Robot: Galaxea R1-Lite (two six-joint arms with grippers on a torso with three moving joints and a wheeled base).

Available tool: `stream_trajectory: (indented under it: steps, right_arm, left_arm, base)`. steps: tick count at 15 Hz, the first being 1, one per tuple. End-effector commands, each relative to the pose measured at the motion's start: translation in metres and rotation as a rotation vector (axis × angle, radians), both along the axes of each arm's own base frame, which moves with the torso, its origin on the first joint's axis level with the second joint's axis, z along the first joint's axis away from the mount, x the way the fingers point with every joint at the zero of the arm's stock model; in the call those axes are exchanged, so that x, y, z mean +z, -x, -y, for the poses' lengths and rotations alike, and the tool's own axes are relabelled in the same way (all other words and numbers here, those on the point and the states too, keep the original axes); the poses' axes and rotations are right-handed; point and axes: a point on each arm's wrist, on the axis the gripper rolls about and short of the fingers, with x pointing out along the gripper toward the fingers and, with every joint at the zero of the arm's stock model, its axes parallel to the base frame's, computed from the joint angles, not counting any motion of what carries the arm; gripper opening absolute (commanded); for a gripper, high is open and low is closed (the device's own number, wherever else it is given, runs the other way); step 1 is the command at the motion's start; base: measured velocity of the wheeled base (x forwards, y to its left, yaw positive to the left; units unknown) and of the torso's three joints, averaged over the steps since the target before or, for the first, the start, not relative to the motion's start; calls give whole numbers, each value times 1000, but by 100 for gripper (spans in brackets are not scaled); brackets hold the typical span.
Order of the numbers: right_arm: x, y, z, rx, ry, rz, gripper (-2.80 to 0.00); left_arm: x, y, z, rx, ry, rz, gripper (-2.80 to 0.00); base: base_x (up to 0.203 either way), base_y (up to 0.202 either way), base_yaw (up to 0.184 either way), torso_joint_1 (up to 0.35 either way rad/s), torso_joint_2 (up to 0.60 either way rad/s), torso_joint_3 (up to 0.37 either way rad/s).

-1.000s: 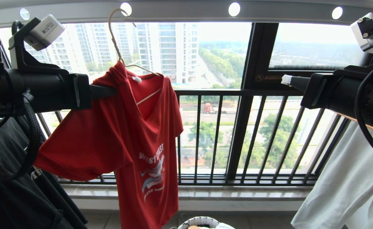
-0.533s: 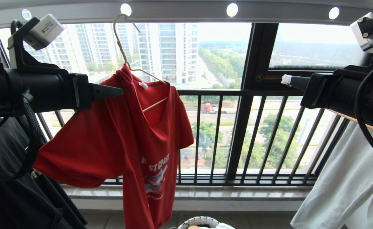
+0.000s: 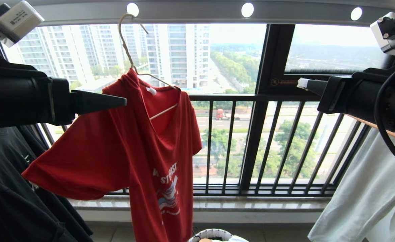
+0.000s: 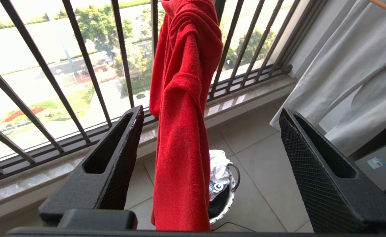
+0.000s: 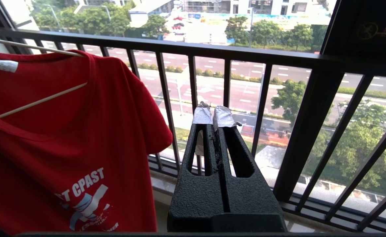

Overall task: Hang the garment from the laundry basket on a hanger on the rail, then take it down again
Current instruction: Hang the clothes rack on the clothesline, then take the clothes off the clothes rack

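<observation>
The red garment hangs on the cream wire hanger, whose long hook reaches up to a round hole in the grey rail. My left gripper is open, its tips just beside the shirt's shoulder and not gripping it. In the left wrist view the jaws of the left gripper stand wide, and the garment hangs free beyond them. My right gripper is shut on nothing, off to the right of the garment; its taped tips are pressed together. The laundry basket stands on the floor below.
Black garments hang at the left. A pale grey-green garment on a wooden hanger hangs at the right. The dark window railing runs behind the shirt. White and dark laundry lies in the laundry basket.
My left gripper has opened, let go of the shirt's shoulder and drawn back to the left. The shirt swung slightly right and hangs free. The right arm has not moved.
</observation>
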Motion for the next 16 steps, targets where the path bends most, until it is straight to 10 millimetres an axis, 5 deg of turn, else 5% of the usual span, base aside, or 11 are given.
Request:
stream_trajectory:
  steps: [1,5,6,10,16]
  right_arm:
    - [0,-2,-1,-1,0,-1,-280]
    - [2,-8,-4,4,-2,1,-280]
    - [0,-10,-5,6,0,-5,-280]
    - [1,-11,-5,9,-1,-3,-280]
    - [-1,-12,-6,13,2,-10,-280]
  left_arm:
    - [10,32,-8,-21,15,38,0]
    - [22,75,-23,-23,18,47,0]
    - [22,88,-27,-27,13,33,-280]
    - [14,127,-42,-26,5,9,-280]
    - [-49,160,-54,-18,-23,-77,-280]
  base:
    - [0,0,0,0,0,0]
    - [0,0,0,0,0,0]
    - [0,0,0,0,0,0]
    - [0,0,0,0,0,0]
    - [0,0,0,0,0,0]
